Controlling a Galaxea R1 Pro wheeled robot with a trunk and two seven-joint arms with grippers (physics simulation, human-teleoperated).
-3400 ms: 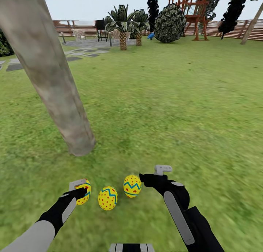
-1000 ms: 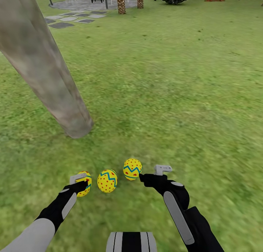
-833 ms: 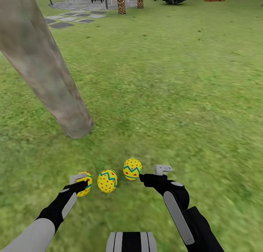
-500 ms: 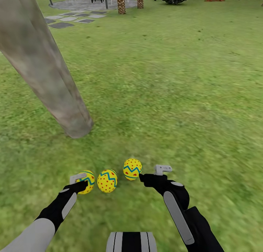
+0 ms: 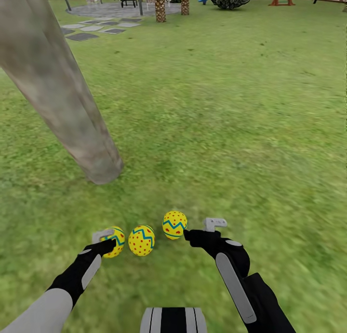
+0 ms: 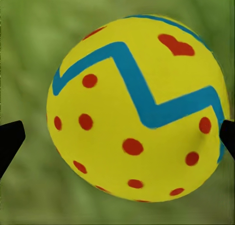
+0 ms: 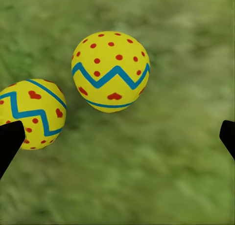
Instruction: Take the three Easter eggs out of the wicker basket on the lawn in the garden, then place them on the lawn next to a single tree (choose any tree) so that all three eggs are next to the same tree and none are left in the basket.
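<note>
- Left hand (image 5: 107, 240): your fingers sit spread either side of the left egg (image 5: 114, 235); the left wrist view shows that egg (image 6: 137, 110) between the dark fingertips (image 6: 10, 139), a gap on one side, near or at contact on the other. Read it as released, not clamped.
- Right hand (image 5: 202, 231): fingers apart, gripping nothing; the right wrist view shows grass between the tips, with two eggs beyond them.
- Left egg: at the near side of the tree (image 5: 58, 87), by the left hand; whether it rests on the lawn (image 5: 231, 130) cannot be told.
- Middle egg (image 5: 141, 240): just beside the left egg, same side of the tree, apparently on the grass.
- Right egg (image 5: 174, 224): beside the middle one, a little farther out from the trunk base, close to the right hand.
- Wicker basket: none by the tree.
- Handling note: placement looks essentially complete. Draw your left hand straight back along its fingers, keeping them wide, so no tip clips the egg and rolls it from the trunk. Lift your right hand clear likewise; round eggs shift at a slight nudge.
</note>
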